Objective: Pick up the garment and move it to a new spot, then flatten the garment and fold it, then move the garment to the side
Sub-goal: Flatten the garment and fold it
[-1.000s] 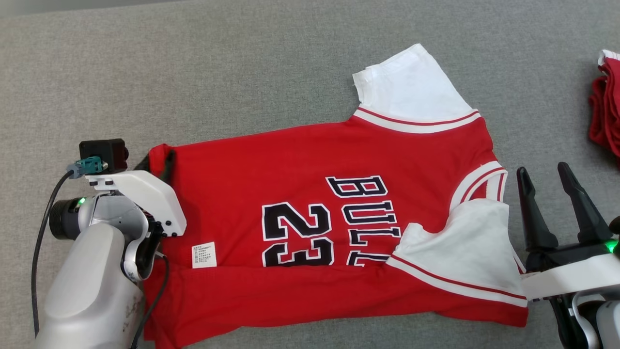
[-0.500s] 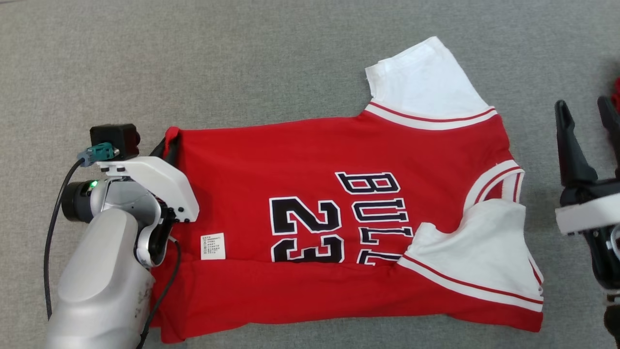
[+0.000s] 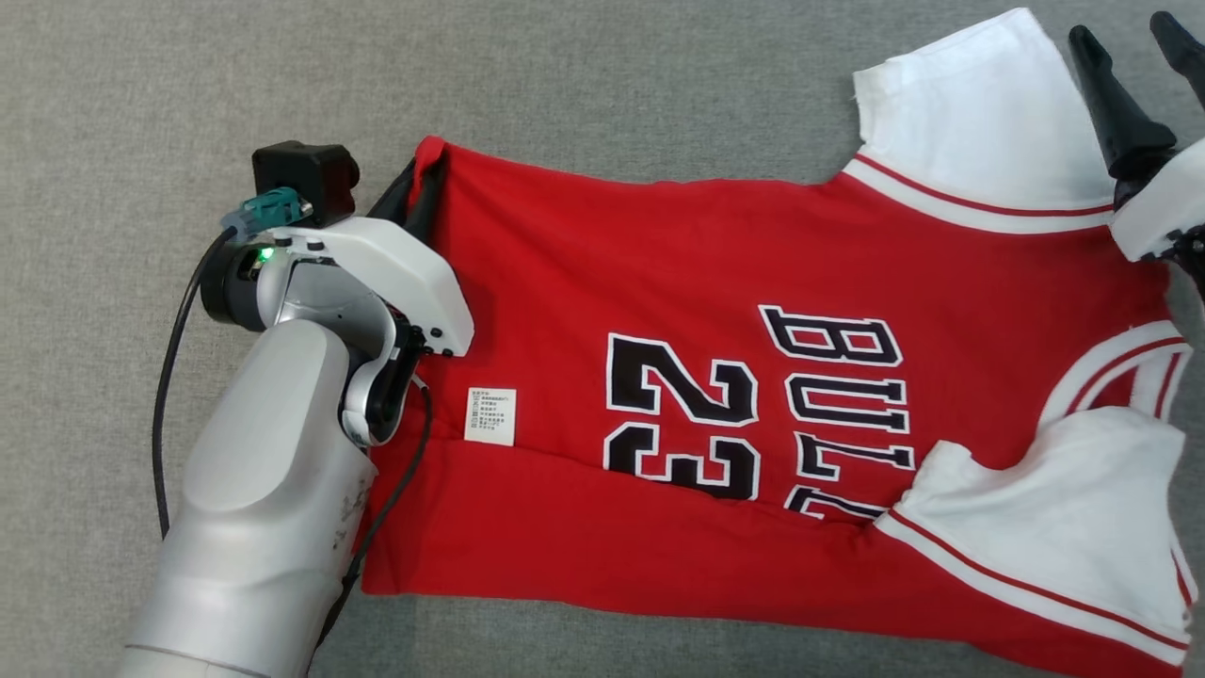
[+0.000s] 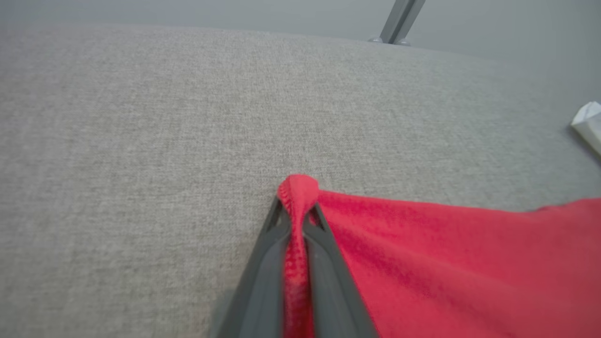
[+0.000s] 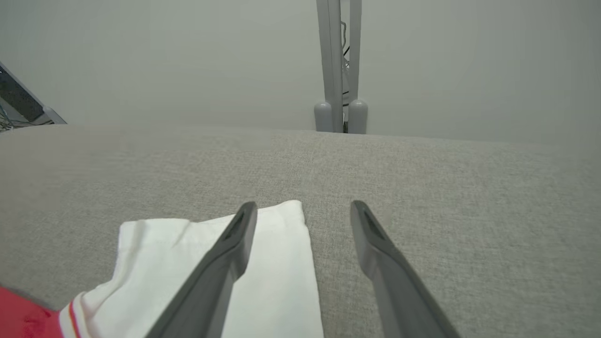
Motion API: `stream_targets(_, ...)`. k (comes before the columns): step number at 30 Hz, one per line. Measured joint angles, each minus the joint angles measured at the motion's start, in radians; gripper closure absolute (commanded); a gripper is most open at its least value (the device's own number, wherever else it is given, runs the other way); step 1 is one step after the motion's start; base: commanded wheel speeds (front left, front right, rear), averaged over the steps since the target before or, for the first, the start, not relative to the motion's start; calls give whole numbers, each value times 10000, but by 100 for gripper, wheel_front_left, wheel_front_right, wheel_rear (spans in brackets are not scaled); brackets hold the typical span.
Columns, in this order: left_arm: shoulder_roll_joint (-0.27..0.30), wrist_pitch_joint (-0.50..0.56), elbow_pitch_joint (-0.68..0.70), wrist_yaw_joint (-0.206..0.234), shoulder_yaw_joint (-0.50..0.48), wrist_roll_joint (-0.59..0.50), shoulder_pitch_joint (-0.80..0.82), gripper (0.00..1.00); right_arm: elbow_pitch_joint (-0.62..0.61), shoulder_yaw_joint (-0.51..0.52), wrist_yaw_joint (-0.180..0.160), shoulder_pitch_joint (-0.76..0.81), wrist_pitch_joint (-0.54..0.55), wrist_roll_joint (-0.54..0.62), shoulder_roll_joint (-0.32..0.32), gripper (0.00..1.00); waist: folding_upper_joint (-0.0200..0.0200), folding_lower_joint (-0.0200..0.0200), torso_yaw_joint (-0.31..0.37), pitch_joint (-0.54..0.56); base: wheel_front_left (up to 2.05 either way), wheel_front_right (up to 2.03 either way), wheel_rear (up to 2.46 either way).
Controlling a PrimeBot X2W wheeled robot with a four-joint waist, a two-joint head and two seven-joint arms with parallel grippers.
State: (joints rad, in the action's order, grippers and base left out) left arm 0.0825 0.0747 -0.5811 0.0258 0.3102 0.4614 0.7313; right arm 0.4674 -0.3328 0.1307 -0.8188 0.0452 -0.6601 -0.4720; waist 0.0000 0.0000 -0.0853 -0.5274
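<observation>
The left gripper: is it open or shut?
Shut on the jersey. In the left wrist view the left gripper pinches its red corner between both fingers.

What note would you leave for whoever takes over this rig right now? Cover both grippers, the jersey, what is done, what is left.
Left gripper: shut on a far hem corner of the red jersey.
Right gripper: open, empty, over the edge of the far white sleeve.
Jersey lies spread on the grey table; near side and near sleeve folded in.
Left: fold the far side, finish, move it aside.

open grey surface (image 3: pixel 602 85) beyond garment (image 3: pixel 715 264), post (image 5: pixel 331 65) behind
</observation>
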Motion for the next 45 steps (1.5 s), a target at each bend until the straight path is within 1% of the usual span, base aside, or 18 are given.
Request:
stream_targets(4,-140,-213,-146,-86,199,71,314,100,782,-972,0,-1034,773,-360,-414,0,0,0,-309,-287,0,0,0)
stream_targets(10,-244,-445,-387,-159,420,146,625,100,1613,-2357,0,-2177,1685,-861,-727,0,0,0,-526,-500,0,0,0)
stream_targets(14,-265,-560,-529,-173,571,207,778,100,2080,-3012,0,-2689,2119,-1200,-884,0,0,0,-585,-556,0,0,0)
stream_targets(18,-268,-617,-667,-247,669,270,895,100,2251,-3603,0,-3068,2487,-1724,-957,0,0,0,-581,-587,0,0,0)
stream_targets(19,-268,-627,-702,-249,686,309,926,100,2259,-3733,0,-3148,2497,-1831,-1007,31,0,0,-580,-592,0,0,0)
stream_targets(20,-270,-658,-734,-259,706,328,944,100,2280,-3858,0,-3208,2497,-1950,-1041,56,0,0,-582,-592,0,0,0)
stream_targets(21,-274,-665,-765,-261,725,336,953,100,2276,-3979,0,-3249,2474,-2038,-1076,100,0,0,-585,-583,0,0,0)
stream_targets(26,-276,-752,-926,-293,792,380,975,100,2219,-4487,0,-3347,1553,-2347,-1246,100,0,1,-557,-434,0,0,0)
stream_targets(30,-125,-750,-888,-301,777,443,823,100,1981,-4798,0,-3330,713,-2715,-1398,100,0,0,-437,-208,0,0,0)
stream_targets(31,17,-750,-727,-332,767,472,623,100,1772,-4916,0,-3218,242,-2905,-1513,100,0,0,-345,-73,0,0,0)
stream_targets(34,267,-721,-301,-265,748,485,334,100,1342,-5114,0,-2961,-412,-3175,-1753,100,0,0,-211,155,0,0,0)
stream_targets(38,627,-479,458,-142,700,497,-139,100,876,-5285,0,-2597,-1095,-3528,-1998,100,0,0,-4,451,0,0,0)
stream_targets(39,627,-479,458,-142,700,497,-139,100,876,-5285,0,-2597,-1095,-3528,-1998,100,0,0,-4,451,0,0,0)
stream_targets(42,890,-282,1448,12,667,612,-904,100,255,-5469,0,-1954,-1762,-3940,-2153,100,0,1,158,826,0,0,0)
stream_targets(43,890,-282,1448,12,667,612,-904,100,255,-5469,0,-1954,-1762,-3940,-2153,100,0,1,158,826,0,0,0)
stream_targets(45,1055,-180,1979,128,648,644,-1365,100,-102,-5507,0,-1547,-2094,-4188,-2226,100,0,0,246,1006,0,0,0)
